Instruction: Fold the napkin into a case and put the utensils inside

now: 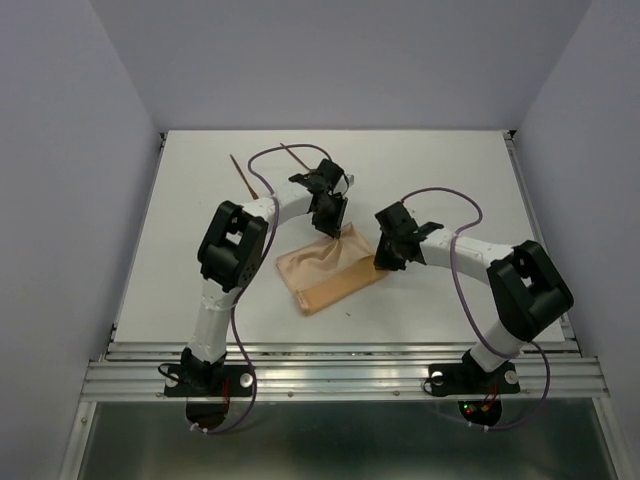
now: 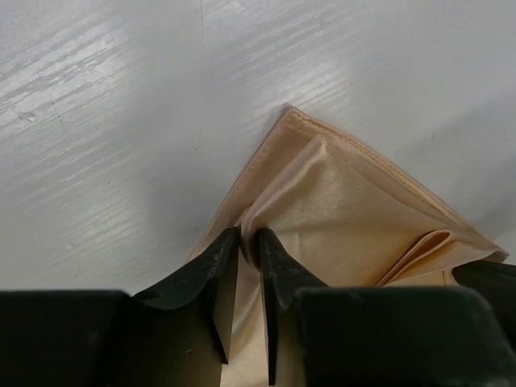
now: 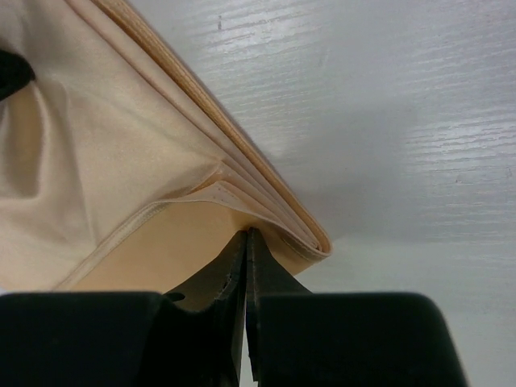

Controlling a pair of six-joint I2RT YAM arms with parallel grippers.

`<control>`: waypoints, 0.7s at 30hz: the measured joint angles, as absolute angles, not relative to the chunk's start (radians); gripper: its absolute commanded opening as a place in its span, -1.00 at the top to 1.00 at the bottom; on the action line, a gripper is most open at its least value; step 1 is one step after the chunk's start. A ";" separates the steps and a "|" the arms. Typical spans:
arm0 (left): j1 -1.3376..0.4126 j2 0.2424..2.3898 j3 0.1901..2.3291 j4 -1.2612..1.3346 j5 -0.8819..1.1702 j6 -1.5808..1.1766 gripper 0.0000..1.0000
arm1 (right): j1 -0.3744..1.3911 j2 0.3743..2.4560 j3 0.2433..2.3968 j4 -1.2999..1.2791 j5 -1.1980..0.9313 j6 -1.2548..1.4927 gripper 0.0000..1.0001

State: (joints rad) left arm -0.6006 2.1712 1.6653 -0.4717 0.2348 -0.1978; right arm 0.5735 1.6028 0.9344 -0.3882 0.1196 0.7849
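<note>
Top external view, items left to right.

Utensils (image 1: 243, 178): two thin sticks on the table (image 1: 450, 180), far-left area, well apart from the napkin. Not yet in use. The left arm is the nearer one.

Left fingers (image 2: 222, 270): at the napkin's far corner. In the left wrist view they stand almost together, astride a raised top layer of cloth. Whether they already pinch it cannot be told.

Napkin (image 1: 325, 275): mid-table, between the two arms, folded into a layered oblong. Its long axis slants from near-left up to far-right. The near-left end lies flat and free. Stacked hems show at the corners in both wrist views (image 2: 347, 210) (image 3: 121, 161). Not yet a case.

Right fingers (image 3: 218, 274): at the napkin's right corner. Clenched tight, tips meeting on a thin layer just under the stacked hems.

Governing relation: both sets of fingers sit on the same far-right end, one at each corner, and the rest of the cloth runs away from them toward near-left. By judgement, the next fold carries that end along the long axis toward the free end, so both corners need to travel level.
</note>
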 measured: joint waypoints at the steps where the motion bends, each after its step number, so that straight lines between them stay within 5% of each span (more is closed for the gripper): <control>1: -0.601 2.173 1.668 -0.473 0.236 -0.198 0.58 | 0.574 1.612 0.934 -0.388 0.119 0.785 0.90; 6: -0.601 2.180 1.677 -0.478 0.239 -0.196 0.77 | 0.574 1.664 0.951 -0.387 0.126 0.805 0.92; 10: -0.601 2.180 1.680 -0.482 0.226 -0.202 -0.15 | 0.574 1.679 0.966 -0.385 0.135 0.830 0.92; 11: -0.602 2.180 1.683 -0.483 0.215 -0.200 -0.19 | 0.574 1.681 0.966 -0.385 0.136 0.836 0.92; 21: -0.612 2.179 1.698 -0.487 0.155 -0.191 -0.11 | 0.574 1.682 0.966 -0.380 0.142 0.861 0.92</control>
